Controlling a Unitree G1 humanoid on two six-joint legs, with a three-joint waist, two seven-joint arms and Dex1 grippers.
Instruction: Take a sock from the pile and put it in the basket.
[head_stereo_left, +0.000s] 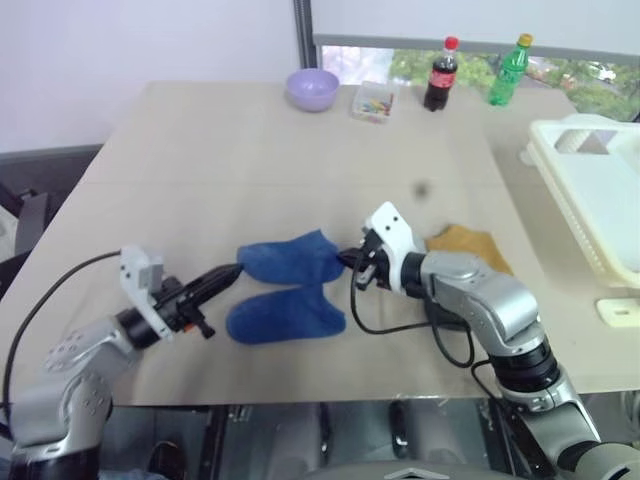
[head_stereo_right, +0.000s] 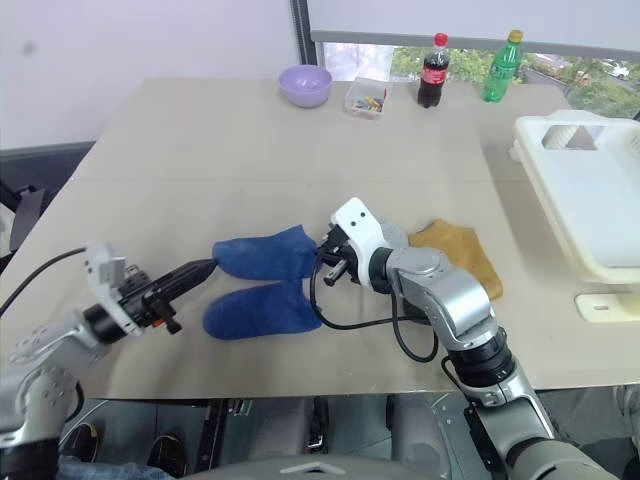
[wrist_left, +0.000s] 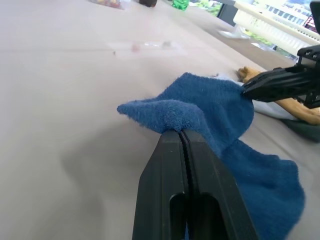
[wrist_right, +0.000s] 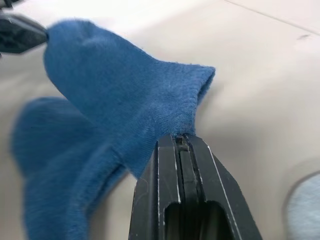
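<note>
A bright blue sock (head_stereo_left: 290, 258) hangs stretched just above the tan table (head_stereo_left: 250, 160), held at both ends. My left gripper (head_stereo_left: 236, 272) is shut on one end (wrist_left: 170, 112), and my right gripper (head_stereo_left: 347, 260) is shut on its cuff (wrist_right: 192, 92). Another blue sock (head_stereo_left: 285, 315) lies flat right in front of it. The rest of the pile sits by my right arm: a mustard sock (head_stereo_left: 470, 245), with pale grey (wrist_left: 270, 107) and dark pieces partly hidden. The cream-white basket (head_stereo_left: 585, 215) stands at the table's right edge, well clear of both grippers.
Along the far edge stand a lilac bowl (head_stereo_left: 312, 88), a small clear box (head_stereo_left: 373, 102), a cola bottle (head_stereo_left: 440, 73) and a green bottle (head_stereo_left: 508, 70). A small white piece (head_stereo_left: 620, 312) lies in front of the basket. Black cables loop beside each wrist.
</note>
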